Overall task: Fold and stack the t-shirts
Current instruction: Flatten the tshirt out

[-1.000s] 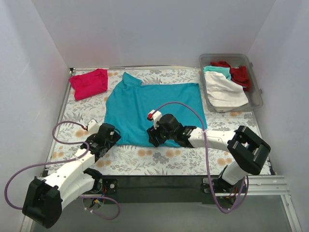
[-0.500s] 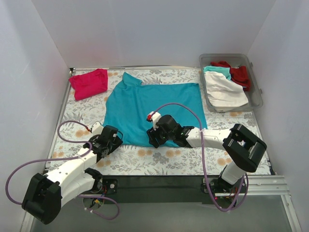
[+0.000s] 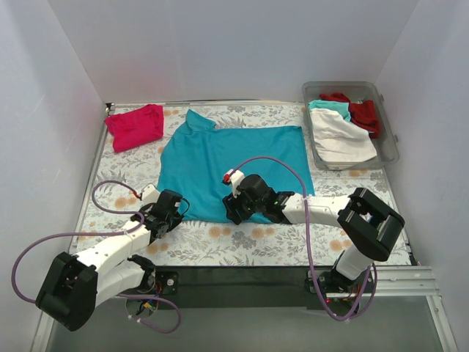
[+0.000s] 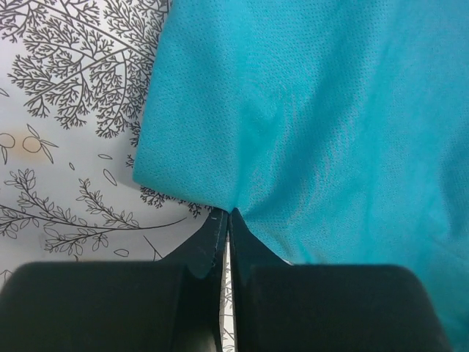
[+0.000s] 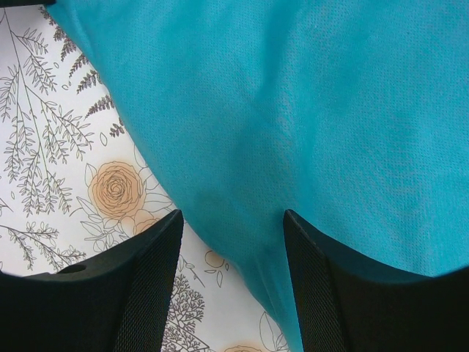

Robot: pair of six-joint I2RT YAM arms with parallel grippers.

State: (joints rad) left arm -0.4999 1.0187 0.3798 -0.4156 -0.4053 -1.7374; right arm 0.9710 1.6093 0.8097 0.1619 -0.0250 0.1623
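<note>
A teal t-shirt (image 3: 227, 158) lies spread flat in the middle of the table. My left gripper (image 3: 176, 207) is at its near-left corner, and in the left wrist view the gripper (image 4: 229, 213) is shut, pinching the hem of the teal cloth (image 4: 315, 110), which puckers at the tips. My right gripper (image 3: 231, 213) is low over the shirt's near edge. Seen from the right wrist, that gripper (image 5: 233, 216) is open, with the edge of the teal fabric (image 5: 293, 95) lying between its fingers. A folded magenta-pink t-shirt (image 3: 135, 126) sits at the far left.
A clear plastic bin (image 3: 388, 125) at the far right holds white (image 3: 338, 136), red (image 3: 364, 111) and teal (image 3: 327, 105) t-shirts. A floral-print cloth (image 3: 242, 238) covers the table. White walls close in on three sides.
My left gripper moved right to the teal shirt's near-left corner and shut on its hem. The right gripper has stayed open over the near edge.
</note>
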